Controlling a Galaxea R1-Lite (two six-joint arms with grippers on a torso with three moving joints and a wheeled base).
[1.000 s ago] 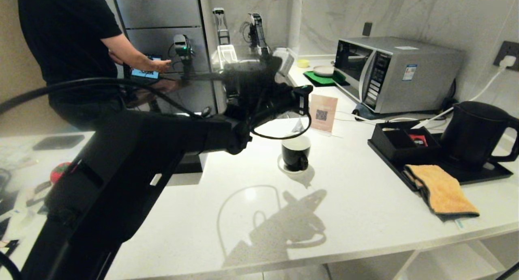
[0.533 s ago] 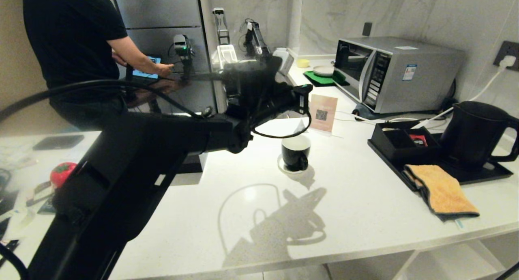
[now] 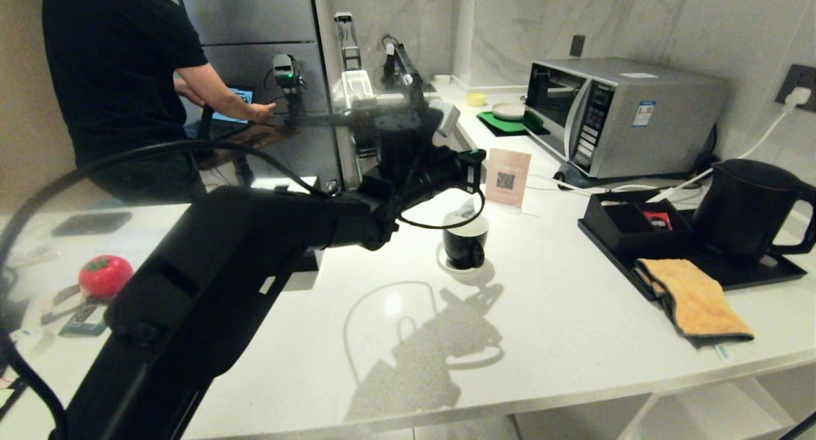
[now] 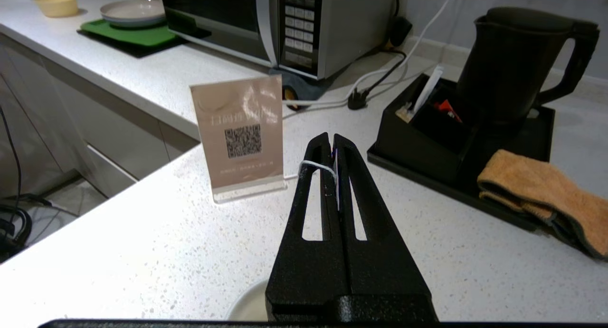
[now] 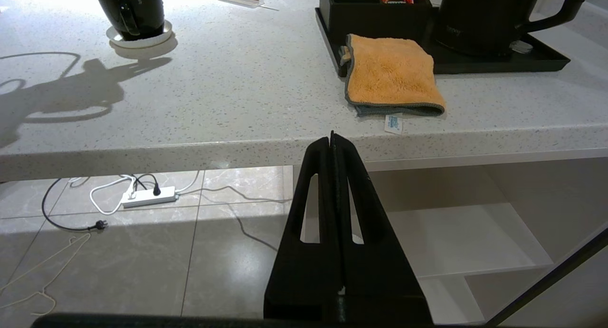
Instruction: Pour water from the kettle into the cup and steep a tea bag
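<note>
The left gripper hangs just above the cup, its fingers pinched together on a thin white string, probably the tea bag's. The kettle stands well apart on a black tray. The right gripper is closed, empty, out past the counter edge.

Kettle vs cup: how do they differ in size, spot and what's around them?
Size: the kettle is tall and far bigger than the small cup.
Spot: the kettle stands on a black tray at the counter's right; the cup sits mid-counter on a small white saucer.
Company: the left gripper, shut on a white string, hangs over the cup; nothing is near the kettle's handle.
Shared: both black, handled, upright.
</note>
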